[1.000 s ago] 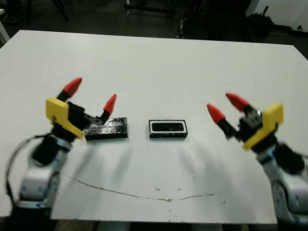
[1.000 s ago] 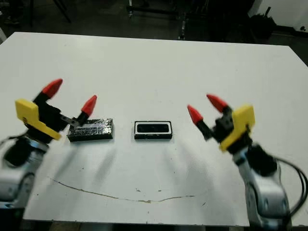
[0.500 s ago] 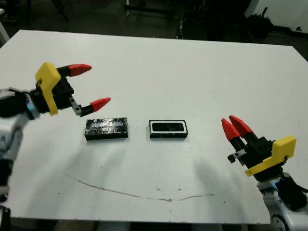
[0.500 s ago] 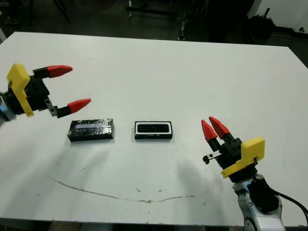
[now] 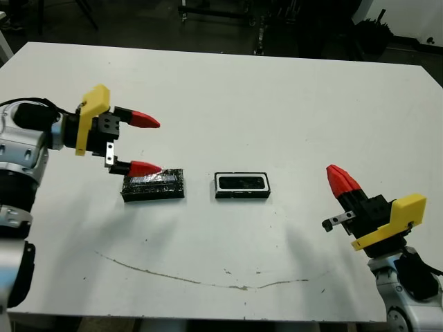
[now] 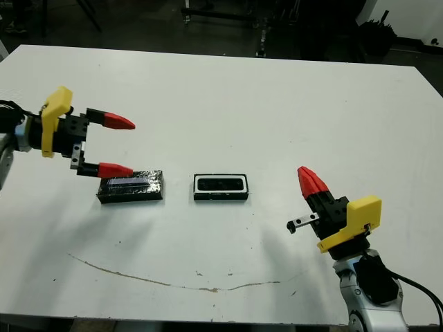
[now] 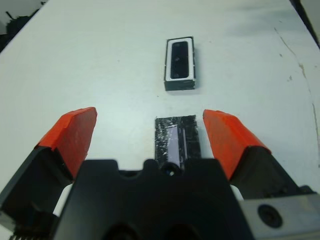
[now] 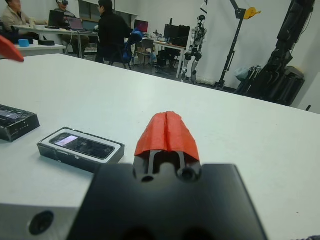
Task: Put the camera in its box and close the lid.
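— Box (image 5: 241, 185) first: where does it sit?

— Flat on the white table (image 5: 277, 104), roughly mid-table. Its black walls frame a white lining, and the camera (image 7: 180, 59) lies inside that lining, a glossy dark bar running along the box's length.

— And the lid (image 5: 153, 185)?

— On the table just to the left of the box, apart from it with a strip of bare tabletop between them. Its long side runs in line with the box's long side, and its foil-like top faces up.

— What is the left gripper (image 5: 144, 144) doing?

— It hovers over the lid's left end, on the far side of the lid from the box. Its two red fingers are spread wide with nothing between them; the lower fingertip (image 5: 145, 167) is at the lid's rear edge, though I cannot tell whether it touches. In the left wrist view the lid shows in the gap between the two fingers, with the box beyond it.

— The right gripper (image 5: 341, 180)?

— Well to the right of the box and nearer the table's front edge, above the surface. Its red fingers are pressed together into a single point, gripping nothing.

— Anything beyond the box?

— People (image 8: 112, 31) at desks far behind the table, seen in the right wrist view.
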`<action>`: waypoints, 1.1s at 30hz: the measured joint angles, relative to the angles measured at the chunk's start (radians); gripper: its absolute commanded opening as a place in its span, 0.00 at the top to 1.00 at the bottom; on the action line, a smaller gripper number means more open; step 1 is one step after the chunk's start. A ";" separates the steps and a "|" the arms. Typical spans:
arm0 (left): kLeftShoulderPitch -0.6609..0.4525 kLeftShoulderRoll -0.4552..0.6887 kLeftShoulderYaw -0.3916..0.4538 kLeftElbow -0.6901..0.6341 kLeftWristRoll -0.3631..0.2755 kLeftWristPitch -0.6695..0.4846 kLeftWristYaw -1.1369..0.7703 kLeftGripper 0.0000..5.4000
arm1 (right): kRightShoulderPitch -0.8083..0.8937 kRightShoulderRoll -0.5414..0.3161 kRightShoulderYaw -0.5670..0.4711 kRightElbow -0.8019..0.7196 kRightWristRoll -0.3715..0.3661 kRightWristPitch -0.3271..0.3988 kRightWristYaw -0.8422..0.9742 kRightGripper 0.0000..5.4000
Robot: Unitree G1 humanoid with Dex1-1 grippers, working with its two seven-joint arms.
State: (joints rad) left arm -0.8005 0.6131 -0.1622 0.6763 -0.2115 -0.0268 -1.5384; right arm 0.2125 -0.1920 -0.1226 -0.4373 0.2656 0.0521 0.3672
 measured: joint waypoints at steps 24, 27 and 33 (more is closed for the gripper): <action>0.047 -0.007 -0.069 -0.097 0.141 0.051 0.043 0.00 | -0.001 -0.003 0.002 -0.015 0.001 0.019 -0.018 1.00; 0.050 -0.001 -0.090 -0.113 0.164 0.056 0.045 0.00 | -0.001 -0.003 0.002 -0.015 0.001 0.018 -0.018 1.00; 0.064 0.000 -0.104 -0.131 0.179 0.061 0.065 0.00 | -0.002 -0.008 0.002 -0.015 -0.001 0.016 -0.018 1.00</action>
State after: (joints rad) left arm -0.7370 0.6126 -0.2659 0.5458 -0.0322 0.0339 -1.4733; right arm 0.2109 -0.2001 -0.1202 -0.4520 0.2644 0.0677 0.3490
